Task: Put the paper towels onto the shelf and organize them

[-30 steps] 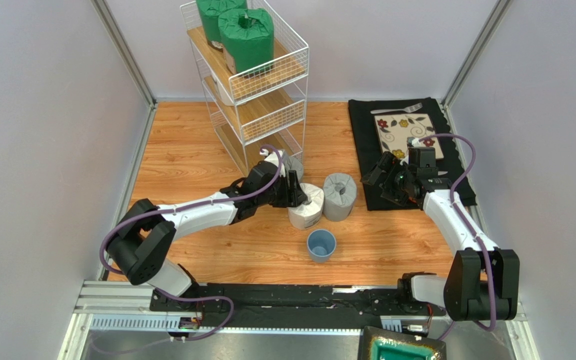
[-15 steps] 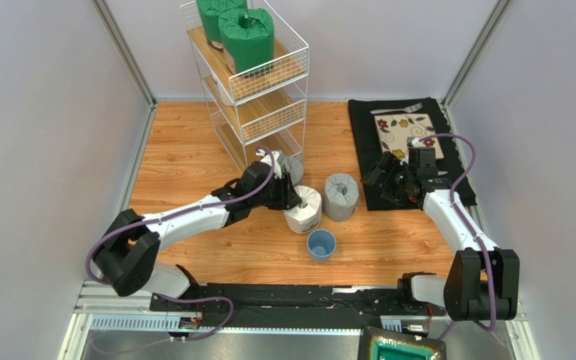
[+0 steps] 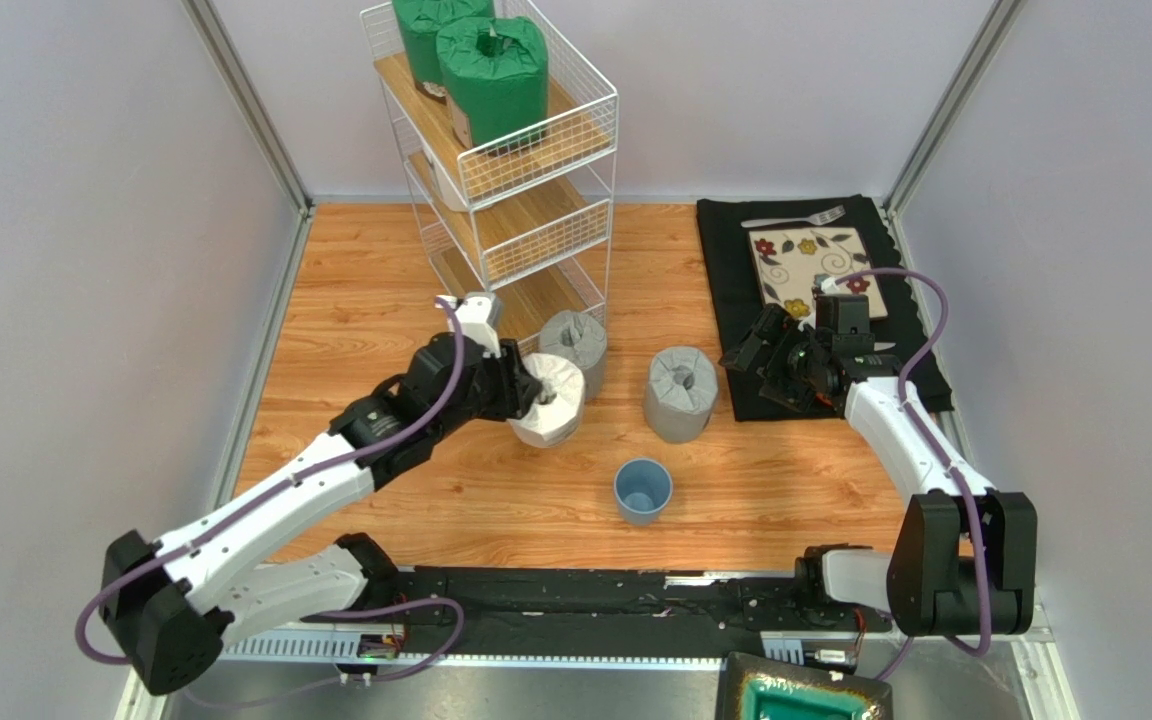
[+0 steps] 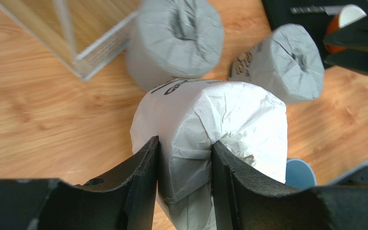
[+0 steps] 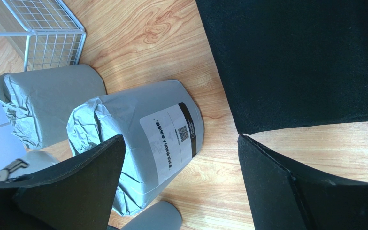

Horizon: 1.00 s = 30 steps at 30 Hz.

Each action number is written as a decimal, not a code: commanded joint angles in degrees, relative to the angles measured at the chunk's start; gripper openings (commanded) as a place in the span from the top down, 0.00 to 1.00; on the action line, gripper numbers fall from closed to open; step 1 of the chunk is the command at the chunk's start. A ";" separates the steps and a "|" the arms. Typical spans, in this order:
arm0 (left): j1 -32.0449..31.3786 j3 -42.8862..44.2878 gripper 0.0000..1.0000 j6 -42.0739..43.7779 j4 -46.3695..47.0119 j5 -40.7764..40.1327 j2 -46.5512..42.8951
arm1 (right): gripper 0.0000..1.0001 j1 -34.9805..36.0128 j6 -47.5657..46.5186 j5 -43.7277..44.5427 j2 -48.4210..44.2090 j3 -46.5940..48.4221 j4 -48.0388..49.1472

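White roll (image 4: 229,120) pinched in left pincer (image 4: 185,146) beside grey rolls (image 4: 176,33); right pincer (image 5: 180,140) gapes empty.

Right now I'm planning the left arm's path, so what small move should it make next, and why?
Probably lift straight up. The left tool is shut on the white roll, which is already off the table beside a grey roll at the foot of the shelf; its top tier already holds two green rolls, so height comes first.
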 commanded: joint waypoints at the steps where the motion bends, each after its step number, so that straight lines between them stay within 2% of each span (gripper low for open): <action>1: 3.53 0.12 0.53 3.86 -5.21 -8.77 -8.12 | 0.10 -0.33 1.17 -1.42 0.37 0.19 3.04; 5: 7.31 0.90 0.51 6.41 -7.15 -13.95 -13.50 | 0.10 -0.33 1.26 -1.86 0.46 0.19 3.22; 9: 13.54 3.72 0.50 9.40 -9.18 -15.38 -15.44 | 0.10 -0.25 1.26 -1.77 0.28 0.36 3.04; 21: 28.57 17.16 0.49 16.17 -6.19 -6.86 -8.41 | 0.10 -0.25 1.00 -1.42 -0.51 0.63 2.16; 30: 35.71 25.78 0.51 13.89 -1.54 3.08 0.46 | 0.10 -0.33 0.65 -1.07 -0.77 0.80 1.72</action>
